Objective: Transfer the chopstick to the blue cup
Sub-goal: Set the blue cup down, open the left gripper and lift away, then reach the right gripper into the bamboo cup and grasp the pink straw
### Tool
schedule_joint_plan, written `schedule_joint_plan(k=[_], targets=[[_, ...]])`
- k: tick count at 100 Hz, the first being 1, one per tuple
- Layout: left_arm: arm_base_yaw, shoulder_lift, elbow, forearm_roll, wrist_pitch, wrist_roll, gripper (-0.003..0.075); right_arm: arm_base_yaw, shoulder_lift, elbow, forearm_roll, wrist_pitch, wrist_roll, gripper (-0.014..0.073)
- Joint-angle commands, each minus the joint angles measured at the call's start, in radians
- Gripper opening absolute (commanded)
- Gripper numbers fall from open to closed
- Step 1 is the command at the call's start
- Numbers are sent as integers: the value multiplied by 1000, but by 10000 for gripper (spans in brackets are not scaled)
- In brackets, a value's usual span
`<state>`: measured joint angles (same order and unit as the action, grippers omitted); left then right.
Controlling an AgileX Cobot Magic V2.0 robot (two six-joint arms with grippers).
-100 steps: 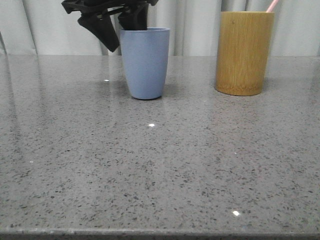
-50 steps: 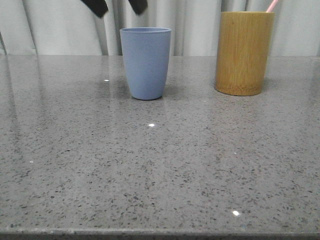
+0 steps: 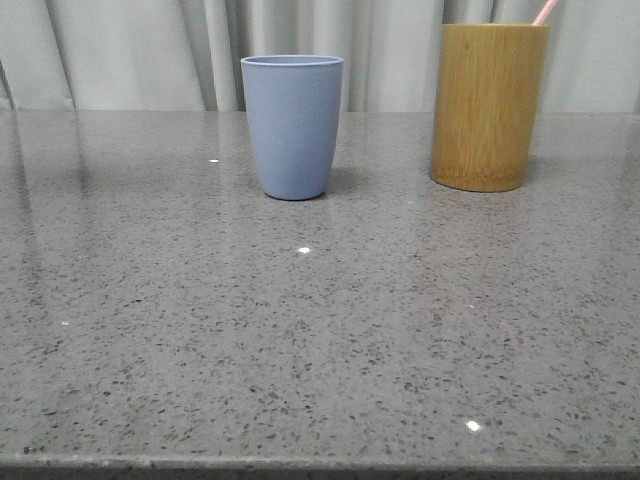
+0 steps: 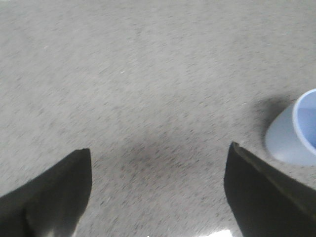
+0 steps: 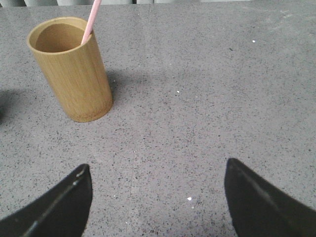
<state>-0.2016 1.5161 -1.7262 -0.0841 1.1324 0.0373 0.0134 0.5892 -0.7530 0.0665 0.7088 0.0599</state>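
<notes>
You've got a grey speckled counter (image 3: 320, 340); blue cup (image 3: 292, 125) and bamboo holder (image 3: 489, 105) stand upright on it, apparently well apart.

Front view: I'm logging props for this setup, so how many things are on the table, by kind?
Blue cup: 1
Bamboo holder: 1
Chopstick, standing in the bamboo holder: 1
Total: 3
</notes>
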Motion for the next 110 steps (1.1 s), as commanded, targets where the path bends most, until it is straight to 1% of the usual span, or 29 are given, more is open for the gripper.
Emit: schedule_joint_plan(k=[1,23,32,41,53,67,81,96,110], targets=[[45,-123,66,-8,-82,3,537,-4,7,-36,2,-78,0,559],[133,-416,440,-1,-215,3,537,-4,7,-36,2,-78,0,559],[175,-546,588,9,-249,3,537,-4,7,-36,2,-79,0,559],[205,-670,709,7,-275,-7,537,-4,7,-36,2,-79,0,559],[213,-824,843,-2,-290,-26,537,-4,7,-36,2,-79,0,559],[213,-947,919,0,-290,-26,537,-4,7,-36,7,-96,0,559],[213,-984,938,4,-290,-26,537,-2,8,-36,68,-153,-12,559],[213,-984,938,4,-292,-26,537,9,33,-36,141,-291,-89,559],[213,-984,938,4,-295,-26,537,38,102,-36,159,-422,-105,559]])
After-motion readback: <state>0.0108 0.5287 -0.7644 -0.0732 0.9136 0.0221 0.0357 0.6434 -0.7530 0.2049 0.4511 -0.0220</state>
